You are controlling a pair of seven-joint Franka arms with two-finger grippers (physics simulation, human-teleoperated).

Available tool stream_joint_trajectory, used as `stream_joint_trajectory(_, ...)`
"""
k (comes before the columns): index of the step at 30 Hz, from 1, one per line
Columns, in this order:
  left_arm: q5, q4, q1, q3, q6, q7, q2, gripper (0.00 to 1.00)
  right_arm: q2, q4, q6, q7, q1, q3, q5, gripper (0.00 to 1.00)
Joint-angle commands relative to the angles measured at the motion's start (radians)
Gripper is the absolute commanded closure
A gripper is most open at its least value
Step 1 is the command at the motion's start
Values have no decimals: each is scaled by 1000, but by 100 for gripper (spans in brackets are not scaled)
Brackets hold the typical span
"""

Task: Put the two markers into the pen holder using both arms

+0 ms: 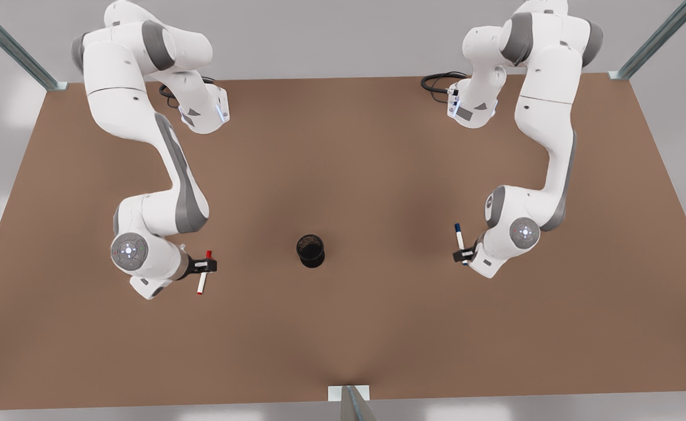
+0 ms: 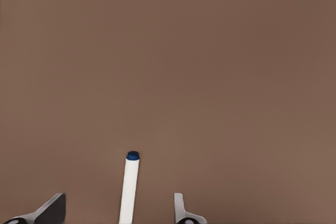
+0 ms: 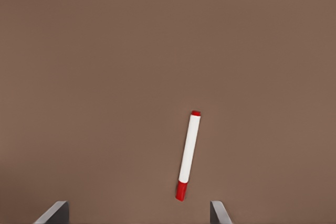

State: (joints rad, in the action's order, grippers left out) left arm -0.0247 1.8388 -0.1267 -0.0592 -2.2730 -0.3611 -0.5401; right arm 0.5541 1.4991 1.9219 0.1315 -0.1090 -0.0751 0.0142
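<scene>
Meanwhile, both tools hang open over their markers

On the front view's right, the left arm's black two-finger tool sits low over the brown matte surface. Its white-tipped fingers stand apart, and the slim white-barrelled marker with the dark blue cap lies between them without either finger touching it in the left wrist view. In the front view the barrel's near end reaches the tool, and the blue cap points away from it, toward the far side of the surface.

On the front view's left, the right arm's black two-finger tool is likewise spread wide. The slim white marker with the red cap and red end lies flat on the surface ahead of the spread fingers in the right wrist view, slightly slanted, with bare surface between the barrel and both fingertips. From the front view it crosses under the tool, one red end sticking out on each side. Whether this tool is close down on the marker or well above it cannot be told.

The small black round mesh pen holder stands upright on the surface between the two tools, well apart from both, somewhat closer to the right tool than to the left one. Neither marker is in it.
</scene>
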Motion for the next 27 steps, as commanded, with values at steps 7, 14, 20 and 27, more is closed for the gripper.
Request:
stream_joint_trajectory(7, 5, 22, 1, 1, -174, -131, -77, 4, 101, 26, 218, 140, 61, 0, -28, 0)
stream_joint_trajectory(14, 23, 36, -2, 1, -175, -114, -84, 39, 171, 26, 266, 138, 86, 0, -26, 0)
stream_joint_trajectory(20, 23, 36, -4, 1, -175, -108, -92, 46, 207, 23, 269, 178, 75, 3, -19, 0)
stream_joint_trajectory(27, 23, 36, -4, 1, -175, -101, -95, 64, 240, 21, 290, 178, 77, 9, 13, 15)
